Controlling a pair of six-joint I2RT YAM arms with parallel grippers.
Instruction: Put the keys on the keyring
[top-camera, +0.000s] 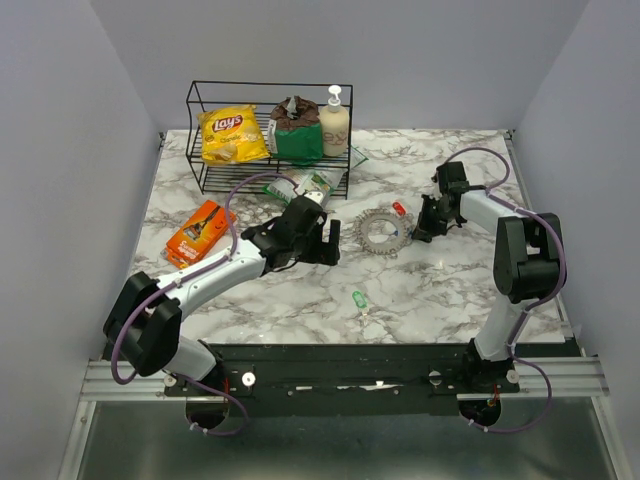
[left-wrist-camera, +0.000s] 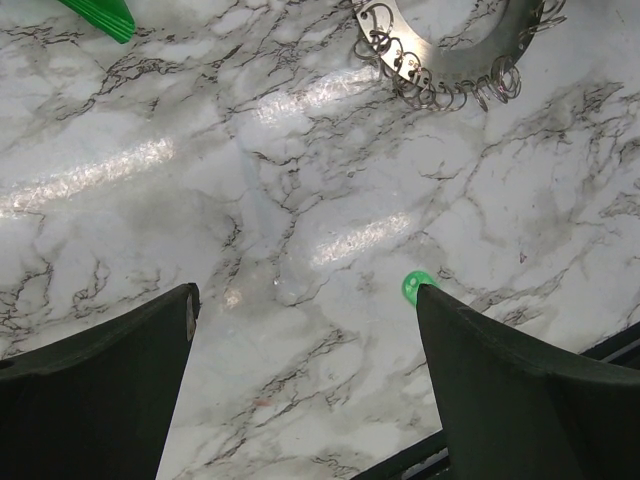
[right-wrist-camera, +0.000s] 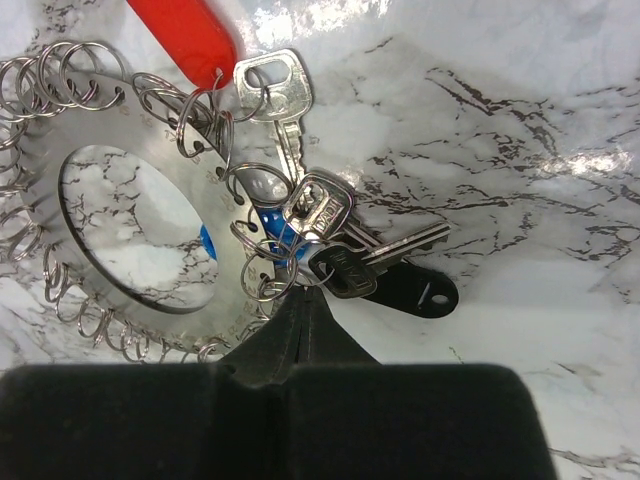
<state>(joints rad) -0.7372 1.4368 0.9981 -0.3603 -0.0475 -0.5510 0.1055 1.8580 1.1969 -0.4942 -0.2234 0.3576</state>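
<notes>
a: where's the green key (top-camera: 358, 299)?
b: on the desk (top-camera: 450, 290), near side of the keyring (top-camera: 383, 232). left end effector (left-wrist-camera: 305, 298) wide open, empty. right end effector (right-wrist-camera: 300, 305) pinched shut at the keyring's edge, beside silver keys (right-wrist-camera: 320, 215).

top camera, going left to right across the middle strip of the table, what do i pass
orange packet → left gripper → keyring → right gripper
</notes>
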